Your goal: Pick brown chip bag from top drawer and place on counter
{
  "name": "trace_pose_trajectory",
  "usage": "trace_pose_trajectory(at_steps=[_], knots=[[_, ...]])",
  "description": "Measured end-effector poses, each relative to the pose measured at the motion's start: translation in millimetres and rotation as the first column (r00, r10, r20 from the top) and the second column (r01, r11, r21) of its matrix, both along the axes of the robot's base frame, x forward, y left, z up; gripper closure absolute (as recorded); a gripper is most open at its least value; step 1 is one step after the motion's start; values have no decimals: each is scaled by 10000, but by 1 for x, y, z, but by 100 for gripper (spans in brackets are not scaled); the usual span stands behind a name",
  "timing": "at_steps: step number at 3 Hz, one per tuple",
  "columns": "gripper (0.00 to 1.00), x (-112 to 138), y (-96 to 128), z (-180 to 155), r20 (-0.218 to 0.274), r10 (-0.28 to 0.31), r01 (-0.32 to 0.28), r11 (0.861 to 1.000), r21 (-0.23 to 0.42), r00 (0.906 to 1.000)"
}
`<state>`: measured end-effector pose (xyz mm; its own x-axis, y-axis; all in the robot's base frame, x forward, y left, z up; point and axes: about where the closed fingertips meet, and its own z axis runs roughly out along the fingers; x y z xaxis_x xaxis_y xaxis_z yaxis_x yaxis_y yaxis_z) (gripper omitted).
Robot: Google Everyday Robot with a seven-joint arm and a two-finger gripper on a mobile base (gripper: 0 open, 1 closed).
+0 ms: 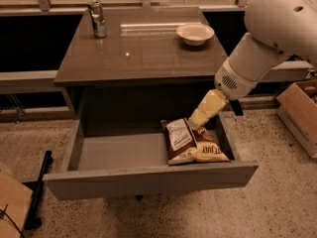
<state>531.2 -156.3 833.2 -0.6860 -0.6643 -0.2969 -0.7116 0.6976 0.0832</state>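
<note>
Two things sit on the counter (133, 53): a metal can (97, 18) at the back left and a pale bowl (195, 32) further right, with bare slab between them that looks fit for a set-down. Below, the top drawer (148, 180) stands pulled out, so the brown chip bag (190, 143) in its right half lies exposed, label up. The hand (194, 122) angles down just at the bag's upper edge, seemingly to take it. I cannot tell whether it is clenched or released.

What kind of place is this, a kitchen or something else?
Probably an office break area or test space: a lone counter with an open top drawer, speckled floor, a cardboard box. The gripper is close above the brown chip bag.
</note>
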Motion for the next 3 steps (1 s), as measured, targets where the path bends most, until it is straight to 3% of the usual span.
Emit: trace_pose_trajectory(at_steps=[1,2,3], knots=[[0,-1,39,-62,-1168,-441,541,9950,838,9922],[0,3,57,-105,-1829,-608,831,9896,1173,9813],[0,3,54,-147,-2344,-1195,1534,9793,1322,9648]])
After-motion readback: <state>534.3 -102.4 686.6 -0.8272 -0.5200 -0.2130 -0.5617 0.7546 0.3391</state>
